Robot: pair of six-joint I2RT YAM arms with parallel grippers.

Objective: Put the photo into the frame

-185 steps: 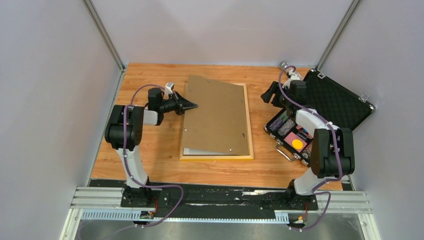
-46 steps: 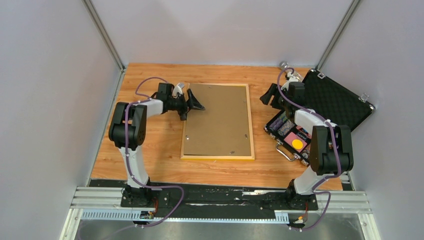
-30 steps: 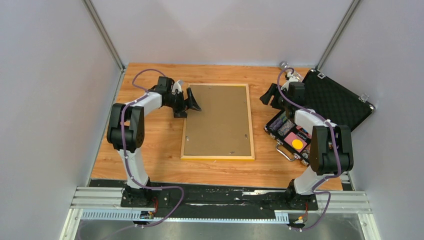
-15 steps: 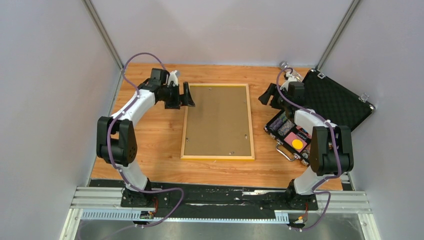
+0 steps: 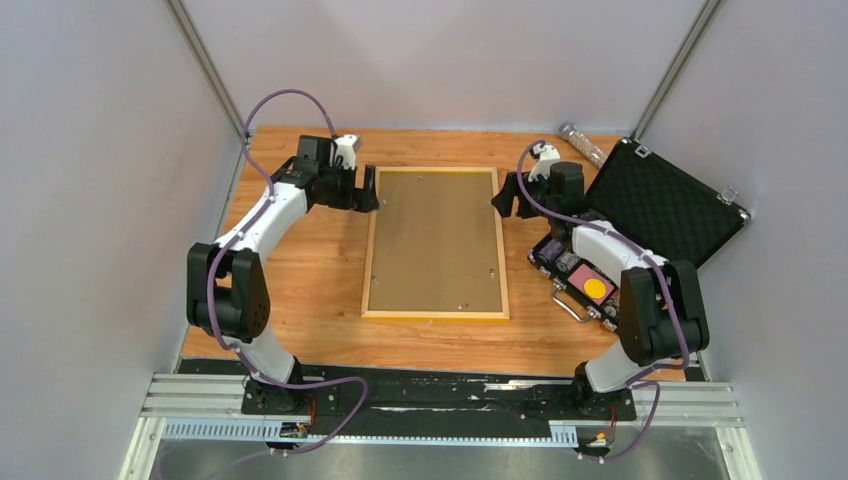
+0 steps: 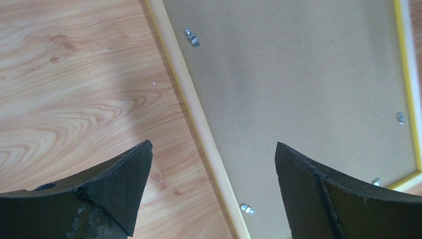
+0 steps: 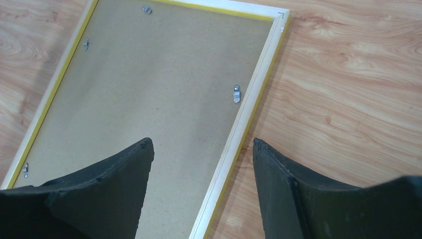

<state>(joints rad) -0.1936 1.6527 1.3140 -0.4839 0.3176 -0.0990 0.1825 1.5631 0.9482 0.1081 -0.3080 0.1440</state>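
- The frame (image 5: 435, 316) lies flat on the wooden tabletop (image 5: 310, 280), between the two arms, back side up and long sides running away from the bases
- Its back shows the brown backing board (image 5: 435, 240), seated inside the yellow rails, with the small metal clips (image 7: 237, 93) along the edges turned clear of the rails
- We cannot see the photo in any view; only the brown back of the frame shows
- The left gripper (image 5: 362, 190) stands at the far part of the frame's left rail, fingers spread wide
- In the left wrist view the left gripper (image 6: 213, 147) straddles that rail: one finger over bare tabletop, the other over the backing board, and nothing is pinched
- The right gripper (image 5: 507, 197) stands at the far part of the frame's right rail, fingers spread
- In the right wrist view the right gripper (image 7: 201, 142) straddles the right rail in the same way, one finger over the board, one over the tabletop, and it holds nothing
- Neither gripper touches the frame
- An open black case (image 5: 665, 205) with a foam-lined lid lies to the right of the frame, well apart from it; its lower half (image 5: 570, 262) holds small items
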